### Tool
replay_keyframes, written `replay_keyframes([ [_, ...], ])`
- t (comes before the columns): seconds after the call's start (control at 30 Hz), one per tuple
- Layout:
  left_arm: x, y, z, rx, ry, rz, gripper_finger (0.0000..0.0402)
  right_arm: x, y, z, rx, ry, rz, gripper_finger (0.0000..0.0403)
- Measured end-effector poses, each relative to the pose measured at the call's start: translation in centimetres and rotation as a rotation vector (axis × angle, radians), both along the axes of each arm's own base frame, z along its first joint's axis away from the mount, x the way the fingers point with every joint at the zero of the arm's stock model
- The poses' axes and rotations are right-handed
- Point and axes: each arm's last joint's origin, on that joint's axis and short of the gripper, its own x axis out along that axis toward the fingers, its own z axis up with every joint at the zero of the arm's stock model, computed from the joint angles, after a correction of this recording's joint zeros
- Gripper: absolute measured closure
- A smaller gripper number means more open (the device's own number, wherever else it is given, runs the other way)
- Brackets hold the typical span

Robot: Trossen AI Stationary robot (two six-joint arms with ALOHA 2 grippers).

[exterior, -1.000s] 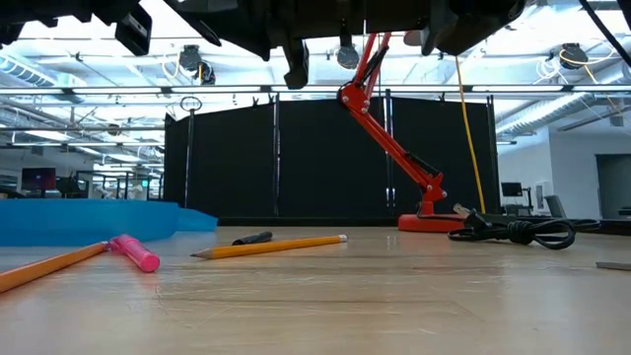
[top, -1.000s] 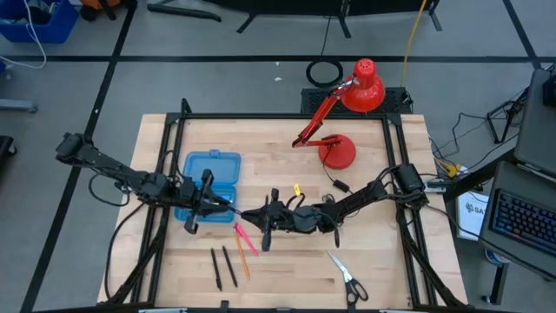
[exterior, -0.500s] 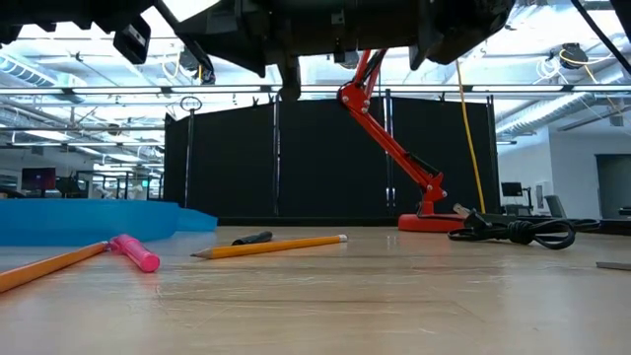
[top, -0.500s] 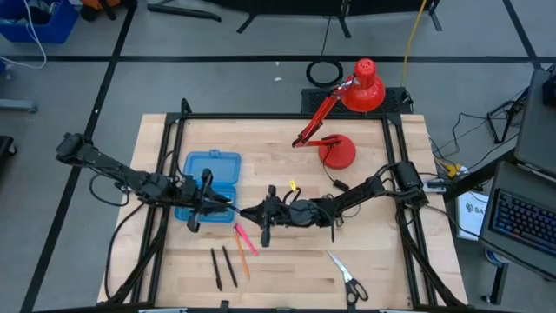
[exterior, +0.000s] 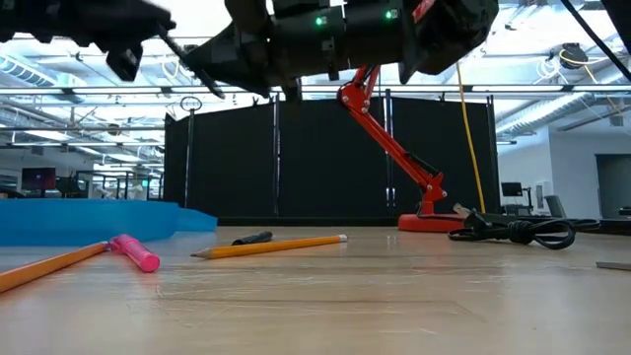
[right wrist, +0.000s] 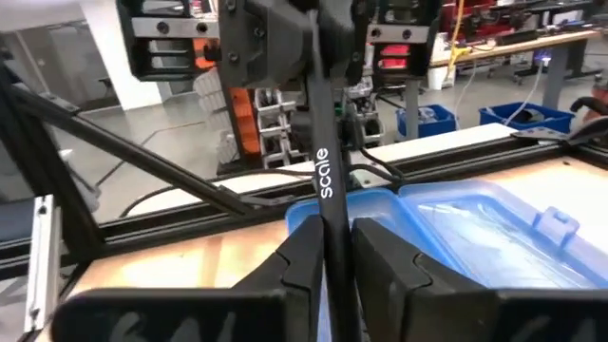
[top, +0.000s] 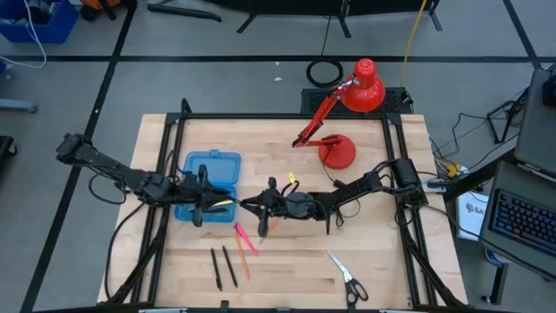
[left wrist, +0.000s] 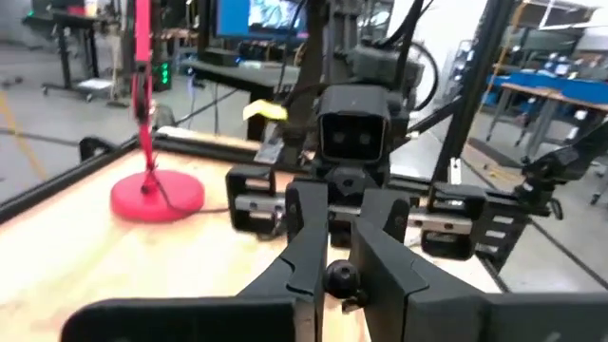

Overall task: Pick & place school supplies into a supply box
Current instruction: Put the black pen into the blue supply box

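Observation:
A black pen [right wrist: 323, 176] with white print is held in the air between both grippers. My left gripper [top: 224, 205] and my right gripper [top: 249, 207] face each other tip to tip, just right of the blue supply box [top: 208, 176], and the left is shut on the pen, the right part open around it. On the table lie a pink marker [top: 246, 239], an orange pencil [top: 242, 263], two black pens [top: 223, 267] and scissors [top: 347, 276]. In the low view the pink marker [exterior: 135, 252] and a yellow pencil [exterior: 271, 247] lie flat on the wood. My left gripper pinches the pen's end [left wrist: 339, 276] between its two fingers, coming level from the table's left, the pen running along the fingers. My right gripper is part open around the pen's shaft [right wrist: 329, 233] just behind the print, level from the table's right, along the fingers. The pen is lifted clear, roughly level.
A red desk lamp [top: 362, 89] stands with its base [top: 337, 153] at the far right of the table, its black cable [exterior: 513, 232] lying nearby. Black rails [top: 165, 165] frame the wooden top. Open wood lies near the near edge between the pens and scissors.
My right gripper has moved a little toward the table's far edge, close to my left gripper beside the box. The two now meet tip to tip around the pen above the table.

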Motion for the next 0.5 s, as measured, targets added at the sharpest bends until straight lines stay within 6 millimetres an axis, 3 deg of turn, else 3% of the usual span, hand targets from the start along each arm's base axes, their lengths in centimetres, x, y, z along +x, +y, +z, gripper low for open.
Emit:
replay_keyframes([
  [0.33,-1.3,0.6,-1.0,-0.072,0.128,0.059,0.0359,0.1,-0.6,0.2,-0.03,-0.004,-0.018,0.0303],
  [0.5,-2.3,1.1,0.4,-0.107,0.216,0.08,0.0359,0.1,-1.0,0.9,-0.101,-0.068,-0.029,0.0299],
])
